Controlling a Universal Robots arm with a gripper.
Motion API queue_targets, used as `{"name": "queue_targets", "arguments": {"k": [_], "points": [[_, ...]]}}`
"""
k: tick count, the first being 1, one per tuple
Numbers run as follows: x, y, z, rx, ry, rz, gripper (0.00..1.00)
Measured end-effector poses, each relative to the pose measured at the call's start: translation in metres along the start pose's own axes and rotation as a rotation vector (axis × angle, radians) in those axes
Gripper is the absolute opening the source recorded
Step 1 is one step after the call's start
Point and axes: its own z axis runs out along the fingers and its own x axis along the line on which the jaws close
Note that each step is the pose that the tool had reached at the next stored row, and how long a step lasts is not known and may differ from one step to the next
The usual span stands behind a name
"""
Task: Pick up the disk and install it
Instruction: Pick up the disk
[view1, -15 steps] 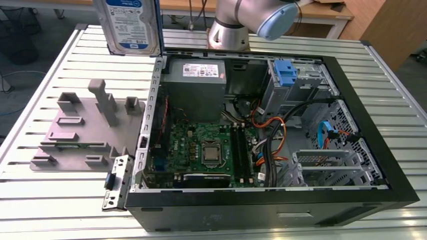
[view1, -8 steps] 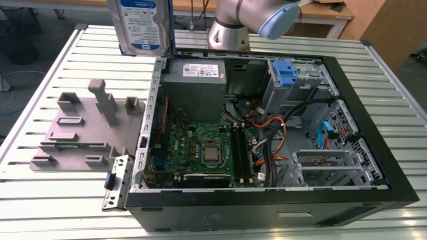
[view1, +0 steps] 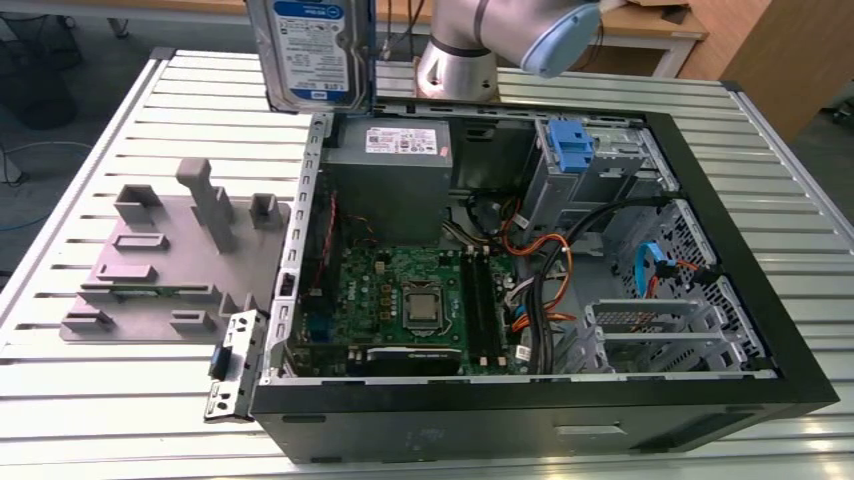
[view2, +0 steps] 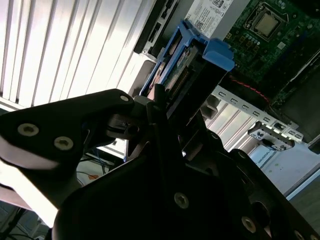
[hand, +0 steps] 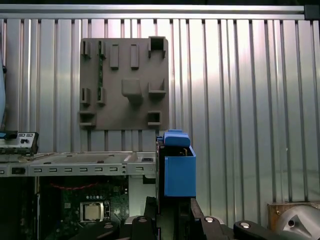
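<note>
hard disk (view1: 318, 50), flat, rectangular, silver metal, with a white-and-blue label and blue plastic carrier rails, held in the air above the ribbed metal worktop (view1: 107, 410), just behind the back corner of the open black computer case (view1: 534, 410). the black jaws are closed on the disk and appear to pinch one end across its flat faces. in the exterior view it stands on end, long axis upright, label facing the camera. in both wrist views its blue carrier end (hand: 179, 170) points away from the jaws, toward the worktop. it looks rigid, fairly heavy for its size, smooth enough to slip, and sensitive to knocks. the metal body seems a safer hold than the springy plastic rails.
</note>
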Motion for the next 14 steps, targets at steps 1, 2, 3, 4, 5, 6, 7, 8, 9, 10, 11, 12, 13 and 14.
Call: {"name": "queue_targets", "arguments": {"k": [1, 2, 3, 4, 5, 6, 7, 8, 9, 10, 11, 12, 13, 14], "points": [[-0.0001, -0.0035, 0.0, 0.0, 0.0, 0.0, 0.35], [-0.0002, -0.007, 0.0, 0.0, -0.0001, 0.0, 0.35], [-0.0004, -0.0109, -0.0001, -0.0001, 0.0, 0.0, 0.35], [-0.0005, -0.0146, -0.0002, -0.0002, 0.0, 0.0, 0.35], [-0.0007, -0.0183, -0.0002, -0.0003, 0.0, 0.0, 0.35], [-0.0008, -0.022, -0.0002, -0.0002, -0.0001, 0.0, 0.35], [-0.0009, -0.0256, -0.0003, -0.0003, -0.0001, 0.0, 0.35], [-0.001, -0.0291, -0.0003, -0.0004, 0.0, 0.0, 0.35], [-0.0011, -0.033, -0.0003, -0.0004, -0.0001, 0.0, 0.35], [-0.0013, -0.0368, -0.0004, -0.0005, 0.0, 0.0, 0.35], [-0.0014, -0.0408, -0.0004, -0.0006, 0.0, 0.0, 0.35], [-0.0016, -0.0447, -0.0004, -0.0006, 0.0, 0.0, 0.35], [-0.0017, -0.0487, -0.0004, -0.0007, 0.0, 0.0, 0.35], [-0.0018, -0.0527, -0.0004, -0.0007, -0.0001, 0.0, 0.35]]}}
